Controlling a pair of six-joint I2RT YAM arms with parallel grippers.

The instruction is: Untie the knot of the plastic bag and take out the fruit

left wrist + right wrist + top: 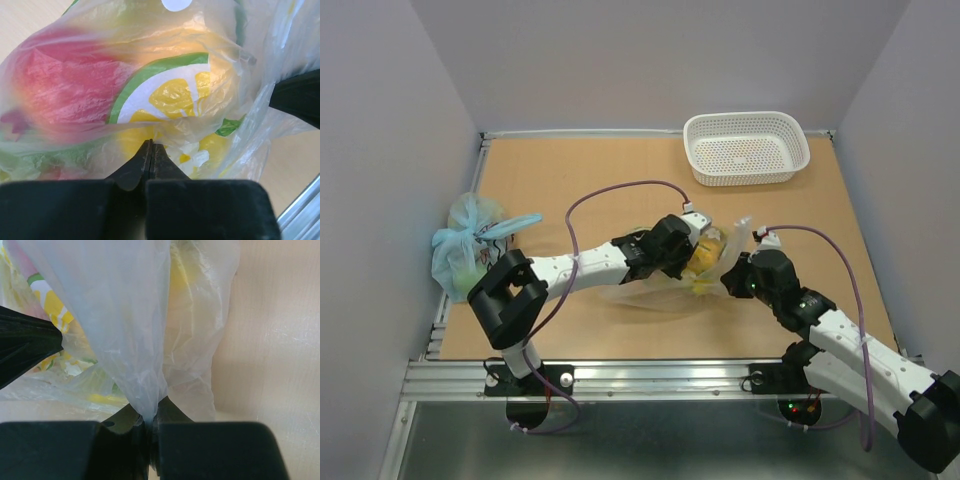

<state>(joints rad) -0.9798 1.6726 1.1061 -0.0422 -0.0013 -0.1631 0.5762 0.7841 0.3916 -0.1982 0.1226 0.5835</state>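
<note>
The clear plastic bag (665, 290) lies at the table's middle between both grippers, with yellow fruit (706, 256) showing inside. In the left wrist view the bag (240, 30) holds a red fruit (60, 85) and yellow fruit (222, 75) behind a green-and-yellow print. My left gripper (692, 252) (151, 146) is shut, its tips pinching the bag's film. My right gripper (732, 278) (151, 415) is shut on a bunched, stretched strip of the bag (135, 330). I cannot make out the knot in any view.
A white mesh basket (745, 148) stands at the back right. A knotted light-blue bag (470, 240) sits at the left edge by the wall. Grey walls enclose the table on three sides. The metal rail (650, 375) runs along the near edge.
</note>
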